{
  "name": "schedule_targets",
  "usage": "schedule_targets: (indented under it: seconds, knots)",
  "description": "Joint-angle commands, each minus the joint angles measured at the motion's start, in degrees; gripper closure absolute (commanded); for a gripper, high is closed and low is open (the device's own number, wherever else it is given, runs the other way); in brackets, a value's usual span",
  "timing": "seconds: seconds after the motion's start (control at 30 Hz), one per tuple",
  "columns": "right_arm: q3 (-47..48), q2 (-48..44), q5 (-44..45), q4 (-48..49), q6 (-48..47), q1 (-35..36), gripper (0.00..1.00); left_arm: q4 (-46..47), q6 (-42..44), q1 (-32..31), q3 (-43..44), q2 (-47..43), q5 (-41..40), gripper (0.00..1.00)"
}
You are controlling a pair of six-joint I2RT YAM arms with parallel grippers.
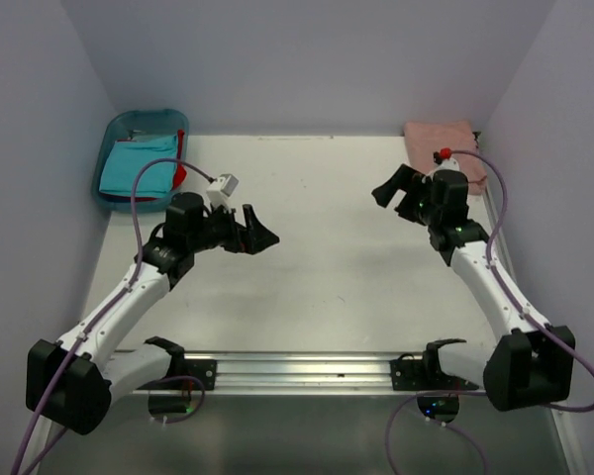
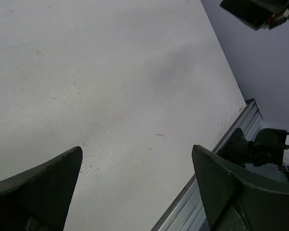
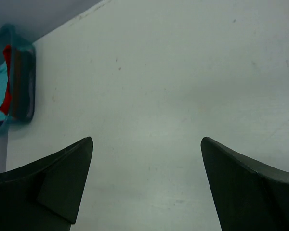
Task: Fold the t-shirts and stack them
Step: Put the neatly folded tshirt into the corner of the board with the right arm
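Top external view, item list. Pink t-shirt [image 1: 444, 146]: soft cloth, folded into a flat rectangle, at the 1 o'clock corner of the tabletop [image 1: 327, 287]. Turquoise t-shirt [image 1: 132, 168] and red t-shirt [image 1: 180, 176]: limp, loosely laid in the blue bin [image 1: 119, 127], which is rigid plastic, at 10 o'clock. Left jaws and right jaws: both spread wide, nothing gripped, poised over bare tabletop. Risks judged: both limp shirts may be pinched together; the light bin may be dragged; the folded pink shirt may be nudged by the right jaws nearby.
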Motion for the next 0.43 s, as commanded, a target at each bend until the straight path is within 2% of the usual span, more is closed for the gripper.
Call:
schedule_targets:
  seconds: [0.0,0.07,0.2,0.3,0.4]
  knots:
    - [-3.5,-9.1,-11.3,-5.3,-4.1,1.2,0.01,7.3,-0.7,0.2,-0.9,-3.8,-0.2,0.00]
    - [-4.8,-13.1,-16.1,-5.8,-4.4,2.2,0.01,7.2,-0.6,0.2,-1.7,-5.7,-2.0,0.00]
    - [-7.4,-19.2,-24.2,-2.1,-3.7,6.1,0.01,11.8,-0.1,0.2,-5.8,-15.9,-7.2,0.00]
    - [-10.2,-22.8,-26.0,1.3,-3.0,7.6,0.01,12.8,0.1,0.2,-8.0,-20.9,-10.1,0.00]
    - [-8.7,-22.5,-25.7,-0.7,-3.3,7.8,0.01,11.3,0.7,0.2,-7.4,-21.3,-11.0,0.00]
